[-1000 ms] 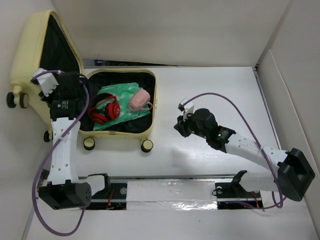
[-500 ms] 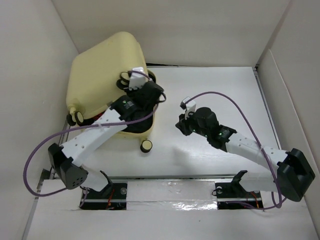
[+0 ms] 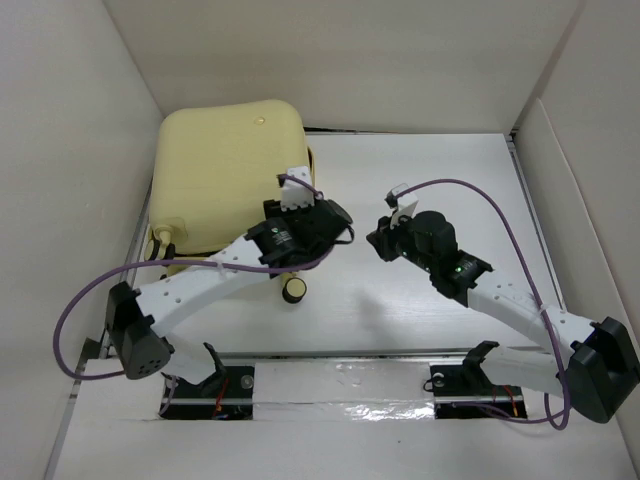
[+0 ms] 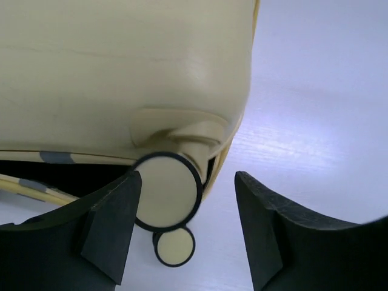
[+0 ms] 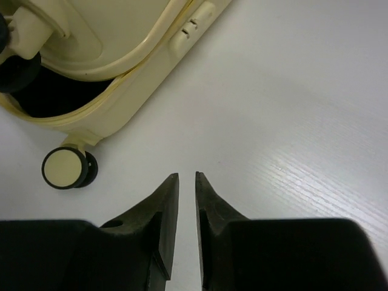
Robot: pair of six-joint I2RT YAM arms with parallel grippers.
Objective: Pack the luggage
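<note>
Luggage (image 3: 225, 165) sits at the far left of the table (image 3: 430, 170), close to the left wall, with its yellow lid folded down over the base. Lid not fully seated: both wrist views show a dark gap between the two shell rims along the near edge, with black lining inside. Left gripper (image 4: 187, 177) is at the luggage's near right corner, with its fingers spread fairly wide and gripping nothing. A cream caster wheel (image 4: 167, 191) shows in the gap, close against the left finger (image 4: 112, 227); contact cannot be judged. A second, smaller-looking wheel (image 4: 174, 247) lies just below it in that view. Right gripper (image 5: 186, 176) hangs over bare table near the middle, to the right of the luggage and apart from it. Its fingers are drawn to a narrow slit with nothing between them. The right wrist view shows the luggage's rounded corner at upper left, one wheel on the table, and a small tab (image 5: 191, 27) on the shell edge.
</note>
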